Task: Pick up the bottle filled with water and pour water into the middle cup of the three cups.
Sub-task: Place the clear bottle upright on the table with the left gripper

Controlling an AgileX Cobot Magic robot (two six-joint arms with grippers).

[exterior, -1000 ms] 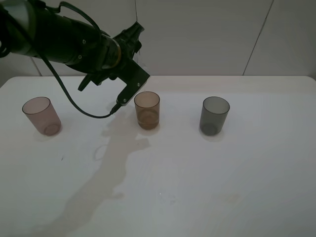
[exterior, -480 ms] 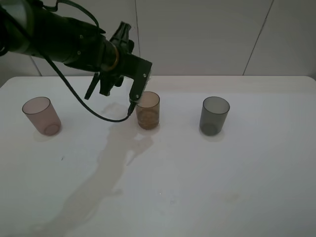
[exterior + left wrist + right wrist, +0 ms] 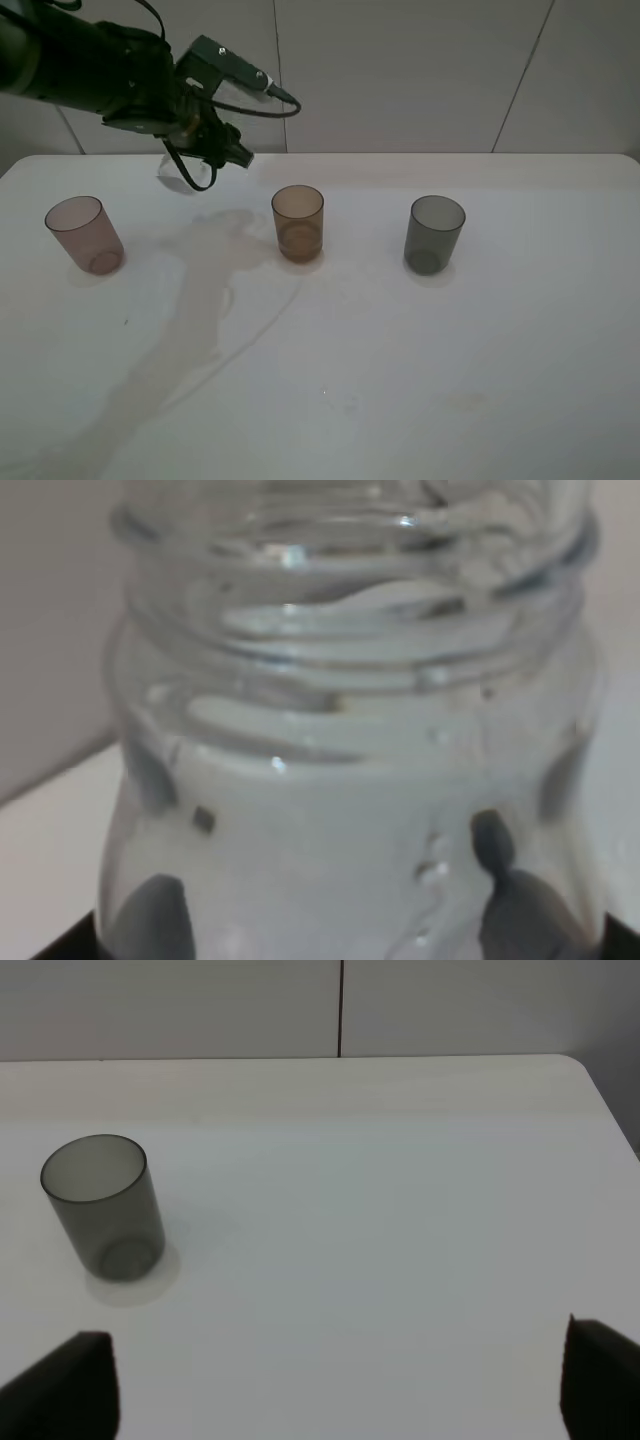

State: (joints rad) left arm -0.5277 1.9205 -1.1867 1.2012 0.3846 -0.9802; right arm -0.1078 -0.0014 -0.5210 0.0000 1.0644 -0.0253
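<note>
Left arm has swung back from over the middle cup toward the left rear of the surface. It no longer hangs above the cup's rim, and the wrist has rolled so the camera housing sits on top.

Left end effector is clamped on the bottle. In the left wrist view the dark fingertips press its shoulders on both sides, with the threaded open neck just above them. The neck points up in that view, so the bottle is probably righted to stop the flow and the pour looks finished or paused.

The bottle is held in the air, left of the middle cup and well apart from it, between that cup and the pink cup. All three cups stand upright in a row, the grey cup on the right.

Right end effector has its fingers spread wide with nothing between them, parked back from the grey cup.

Hard to make out:
- In the high view the clear bottle is only a faint pale shape under the left end effector.
- Its base is cut off in the left wrist view, and the water level is unclear; only droplets show inside.
- The middle cup is darker low down, but how much water it holds can't be told.
- The right arm is outside the high view.
</note>
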